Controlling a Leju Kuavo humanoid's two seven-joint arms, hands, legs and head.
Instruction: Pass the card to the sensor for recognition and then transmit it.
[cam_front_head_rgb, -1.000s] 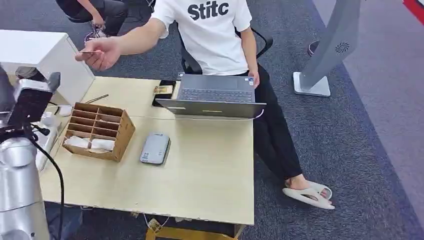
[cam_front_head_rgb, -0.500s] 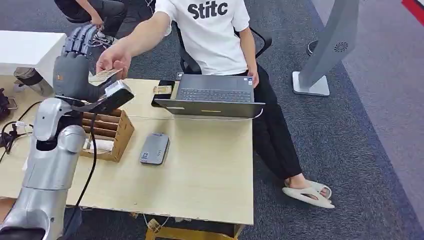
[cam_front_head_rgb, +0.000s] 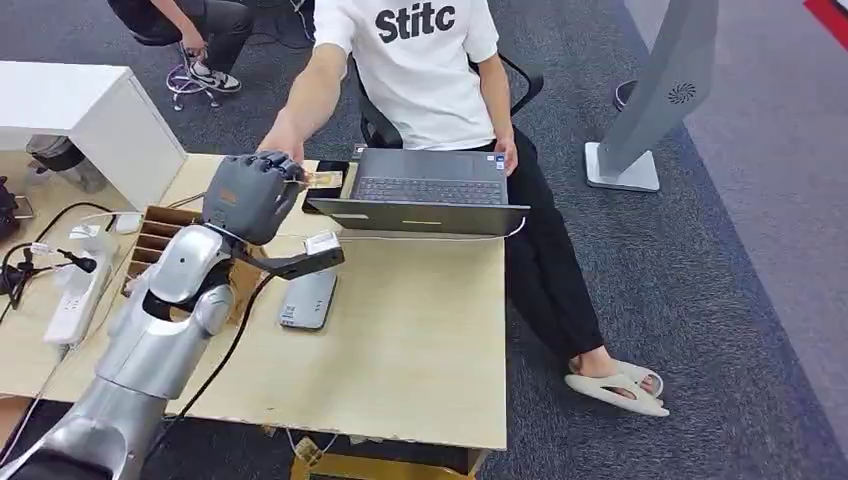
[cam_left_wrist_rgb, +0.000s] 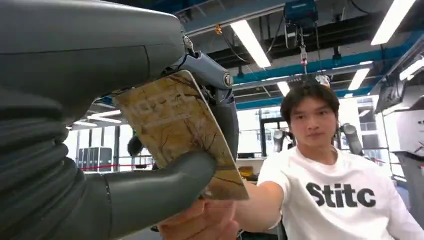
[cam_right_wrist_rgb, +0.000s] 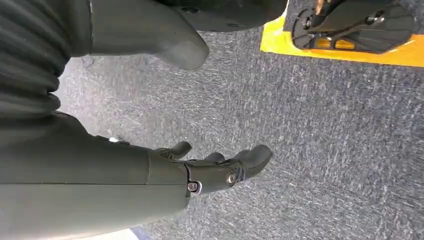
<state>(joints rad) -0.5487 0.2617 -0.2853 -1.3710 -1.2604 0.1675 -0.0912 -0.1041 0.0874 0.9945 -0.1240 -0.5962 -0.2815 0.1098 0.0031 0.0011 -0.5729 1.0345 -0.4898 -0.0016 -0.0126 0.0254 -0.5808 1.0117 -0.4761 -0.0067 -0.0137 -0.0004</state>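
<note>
Found the left hand (cam_front_head_rgb: 252, 195) clenched on the card (cam_left_wrist_rgb: 175, 125), with the thumb pressed across one face and dark fingers (cam_left_wrist_rgb: 220, 100) behind the other, as seen from the left wrist. Noted a person's hand (cam_left_wrist_rgb: 200, 227) directly at the card's far edge, apparently touching it; cannot confirm release from these views. Compared with half a second ago: recorded then an open, raised left hand meeting the person's hand, and now a closed hand brought lower over the table (cam_front_head_rgb: 420, 340). Compared with a second ago: recorded the card then solely in the person's outstretched hand. Judged the handover as made or all but made, pending withdrawal of the person's hand. Located the grey sensor (cam_front_head_rgb: 308, 297) flat on the table, below the left hand and nearer the robot's body, not yet reached. Located a wooden organiser (cam_front_head_rgb: 150, 232) beside the forearm and a laptop (cam_front_head_rgb: 425, 190) just beyond the hand on its inner side. Judged the next step as lowering the card onto the sensor, then passing it on. Found the right hand (cam_right_wrist_rgb: 220, 170) well apart, hanging slack and empty, fingers loosely spread above carpet (cam_right_wrist_rgb: 325, 125)
</note>
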